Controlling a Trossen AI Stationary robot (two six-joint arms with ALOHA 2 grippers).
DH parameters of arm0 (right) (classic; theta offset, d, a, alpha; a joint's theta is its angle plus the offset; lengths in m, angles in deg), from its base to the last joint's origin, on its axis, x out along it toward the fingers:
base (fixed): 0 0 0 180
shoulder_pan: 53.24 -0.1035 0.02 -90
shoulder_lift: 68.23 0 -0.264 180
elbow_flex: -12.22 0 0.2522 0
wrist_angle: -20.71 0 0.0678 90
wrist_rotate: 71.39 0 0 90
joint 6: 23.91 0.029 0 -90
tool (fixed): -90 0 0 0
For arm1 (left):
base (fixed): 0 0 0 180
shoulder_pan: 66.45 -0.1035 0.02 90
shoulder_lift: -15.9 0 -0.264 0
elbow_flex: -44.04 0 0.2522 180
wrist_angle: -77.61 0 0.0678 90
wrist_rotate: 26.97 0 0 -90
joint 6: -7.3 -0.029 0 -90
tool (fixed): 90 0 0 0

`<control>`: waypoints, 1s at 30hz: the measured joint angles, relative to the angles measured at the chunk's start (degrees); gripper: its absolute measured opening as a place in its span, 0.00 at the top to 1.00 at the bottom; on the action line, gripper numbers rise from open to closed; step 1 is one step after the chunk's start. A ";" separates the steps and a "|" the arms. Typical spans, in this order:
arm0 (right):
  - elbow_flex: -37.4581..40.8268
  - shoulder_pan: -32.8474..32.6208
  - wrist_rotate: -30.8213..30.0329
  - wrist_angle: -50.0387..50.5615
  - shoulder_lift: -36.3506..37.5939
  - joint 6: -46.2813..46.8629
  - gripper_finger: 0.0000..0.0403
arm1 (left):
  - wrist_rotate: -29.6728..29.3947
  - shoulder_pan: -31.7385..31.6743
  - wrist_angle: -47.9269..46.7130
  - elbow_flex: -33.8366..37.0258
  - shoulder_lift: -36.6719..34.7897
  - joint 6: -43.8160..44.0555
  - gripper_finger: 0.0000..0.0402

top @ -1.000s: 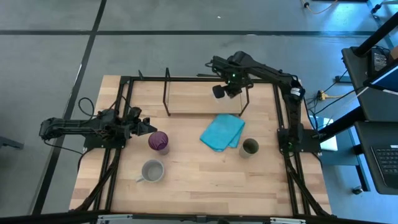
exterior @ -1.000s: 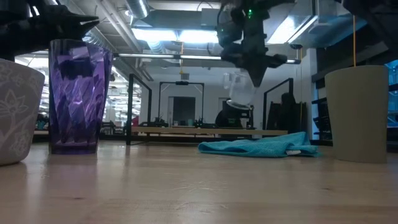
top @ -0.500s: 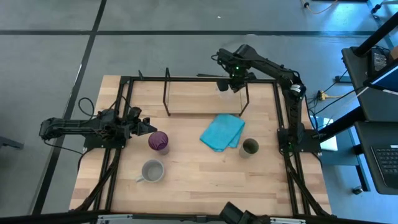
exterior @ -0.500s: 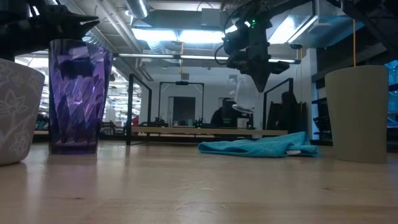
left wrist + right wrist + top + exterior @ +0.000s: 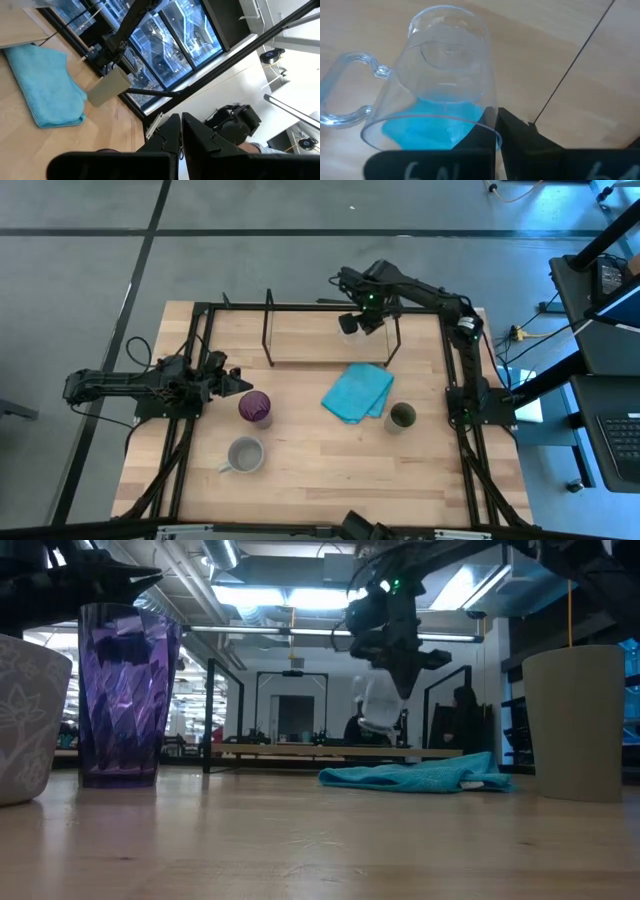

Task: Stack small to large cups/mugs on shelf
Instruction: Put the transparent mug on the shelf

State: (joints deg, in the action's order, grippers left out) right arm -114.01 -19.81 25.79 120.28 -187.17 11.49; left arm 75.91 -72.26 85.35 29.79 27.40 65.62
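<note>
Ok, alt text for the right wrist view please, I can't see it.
A clear glass mug with a handle fills the frame, gripped at its rim by the right pincer. Behind it lie the wooden table, a thin black shelf rod and turquoise cloth seen through the glass.

The right arm reaches across the table's far side, its wrist angled down. The right gripper (image 5: 352,323) hangs raised above the surface, fingers clamped. The left arm is held raised at the left edge; the left gripper (image 5: 236,381) has its fingers closed together.
</note>
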 joint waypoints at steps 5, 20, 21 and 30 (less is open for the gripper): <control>0.00 0.04 -0.65 1.08 -2.03 -1.33 0.97 | 0.11 0.01 0.11 0.00 0.00 0.06 0.97; 0.00 1.07 -0.74 3.69 -2.51 -2.96 0.97 | 0.09 0.00 0.13 0.00 0.00 -0.37 0.97; 0.00 1.07 -1.00 3.69 -2.51 -3.11 0.97 | 0.09 0.00 0.13 0.00 0.00 -0.38 0.97; -0.02 1.07 -1.53 2.64 -2.88 -3.37 0.97 | 0.09 -0.01 0.13 0.00 0.00 -0.39 0.97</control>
State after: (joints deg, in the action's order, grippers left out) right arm -114.03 -18.74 24.26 122.92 -190.05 8.12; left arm 76.00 -72.27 85.48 29.79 27.40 65.23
